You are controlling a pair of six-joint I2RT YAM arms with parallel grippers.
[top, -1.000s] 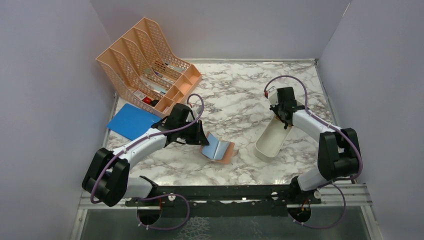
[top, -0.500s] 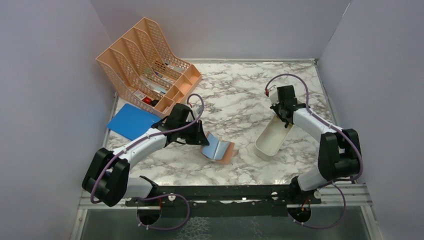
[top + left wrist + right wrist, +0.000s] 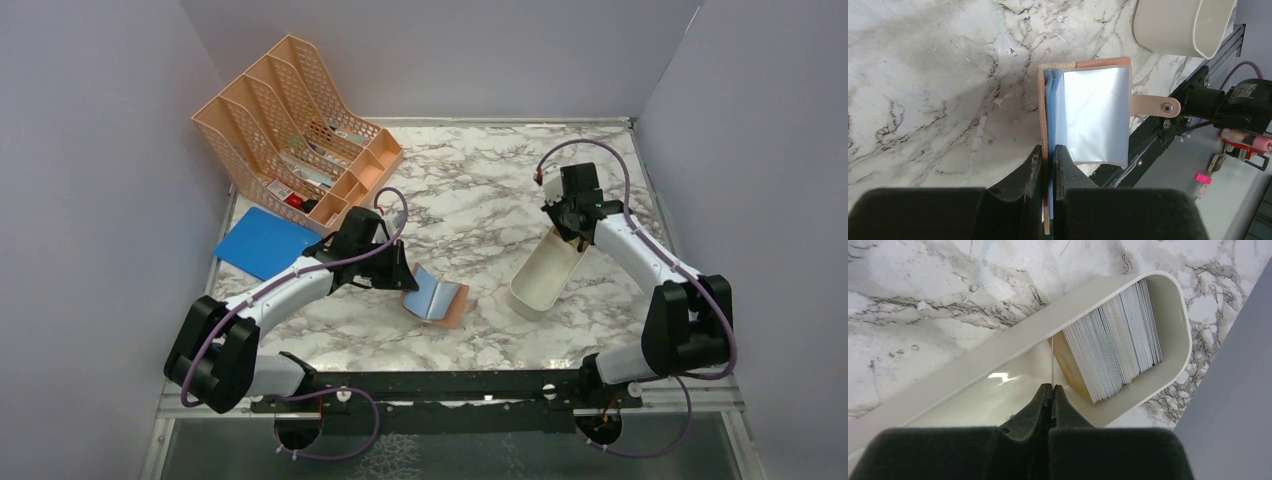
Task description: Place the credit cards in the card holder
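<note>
Your left gripper (image 3: pixel 1049 152) is nearly closed, jaws pinching the near edge of the card holder (image 3: pixel 1095 115). Both the left wrist view and the top view show that grip. The holder lies open on the marble table (image 3: pixel 480 190), just left of the white tray (image 3: pixel 973 367), blue lining up and snap tab (image 3: pixel 1155 106) pointing towards the tray's near end.

Your right gripper (image 3: pixel 1052 388) is over the tray's far end, jaws shut tight on a single card (image 3: pixel 1052 360) seen edge-on as a thin line. The right wrist view shows the credit cards (image 3: pixel 1115 337) stacked on edge inside the tray's far end, just beside the pinched card. The top view shows only a bit of gold card; the gripper covers the rest.

Blue folder (image 3: pixel 258 242) lies well left of the tray. Peach mesh organiser (image 3: pixel 290 120) stands far left of the tray, at the back.
</note>
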